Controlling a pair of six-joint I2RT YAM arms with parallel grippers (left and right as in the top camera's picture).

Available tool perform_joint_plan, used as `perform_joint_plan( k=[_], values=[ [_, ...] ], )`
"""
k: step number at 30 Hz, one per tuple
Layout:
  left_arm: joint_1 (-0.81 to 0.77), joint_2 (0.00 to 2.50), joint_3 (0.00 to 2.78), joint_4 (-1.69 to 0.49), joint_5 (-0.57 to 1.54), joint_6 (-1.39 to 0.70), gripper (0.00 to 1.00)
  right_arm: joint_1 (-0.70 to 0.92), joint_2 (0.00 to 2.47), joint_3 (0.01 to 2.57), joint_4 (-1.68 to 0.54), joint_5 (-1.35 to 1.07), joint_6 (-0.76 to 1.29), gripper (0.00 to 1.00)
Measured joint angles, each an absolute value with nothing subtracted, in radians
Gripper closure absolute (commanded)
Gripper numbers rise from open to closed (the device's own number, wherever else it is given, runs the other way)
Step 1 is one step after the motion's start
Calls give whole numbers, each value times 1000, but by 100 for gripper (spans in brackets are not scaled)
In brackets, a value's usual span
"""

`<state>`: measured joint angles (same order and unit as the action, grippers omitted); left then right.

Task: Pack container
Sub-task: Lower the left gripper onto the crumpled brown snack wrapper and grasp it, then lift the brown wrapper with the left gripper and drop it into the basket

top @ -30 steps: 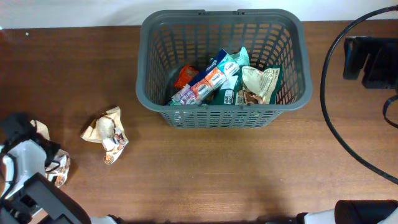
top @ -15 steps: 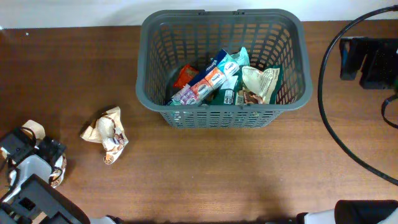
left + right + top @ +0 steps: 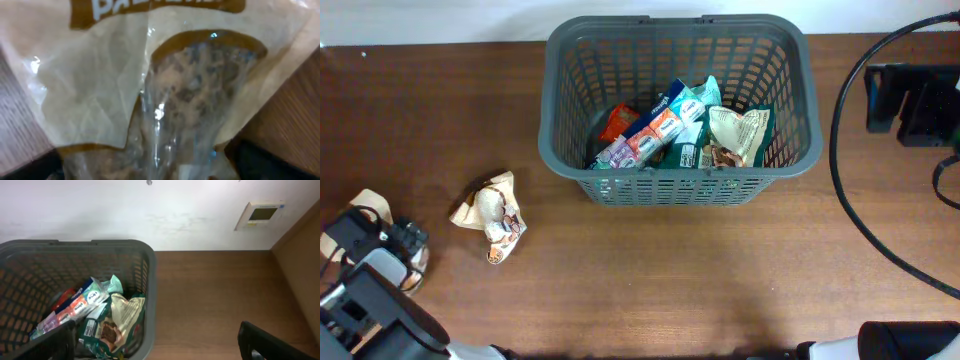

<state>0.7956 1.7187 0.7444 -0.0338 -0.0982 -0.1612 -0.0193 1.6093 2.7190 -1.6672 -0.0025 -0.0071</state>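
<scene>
We see a matt grey plastic basket, a glossy crinkled film snack packet and a smooth wood-grain table.

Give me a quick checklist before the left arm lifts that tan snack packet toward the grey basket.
1. Left gripper over tan crinkled snack packet: ok.
2. Jaws shut on it: not yet; the packet fills the wrist view.
3. Room in dark grey slotted plastic basket: ok, far part looks bare.
4. Second crumpled tan packet lies near the route: ok if lifted high.
5. Right gripper open, outside the basket: ok.
</scene>
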Motion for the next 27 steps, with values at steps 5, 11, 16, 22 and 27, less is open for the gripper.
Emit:
perform_joint_plan(
  k=[5,11,16,22,27],
  values=[
    [804,1736,759,-21,-99,-160,98,-19,1609,2719,-1673,-2,-7,1],
    [805,1730,799,-107,-21,-149,98,-19,1609,2719,-1673,-2,-7,1],
    [772,1673,900,-283,104,-69,98,-19,1609,2719,-1673,-2,-7,1],
    [598,1510,1229,-218,215,28,98,-19,1609,2719,-1673,-6,-7,1],
    [340,1433,1456,-16,392,172,98,-19,1609,2719,-1685,-25,-7,1]
  ],
)
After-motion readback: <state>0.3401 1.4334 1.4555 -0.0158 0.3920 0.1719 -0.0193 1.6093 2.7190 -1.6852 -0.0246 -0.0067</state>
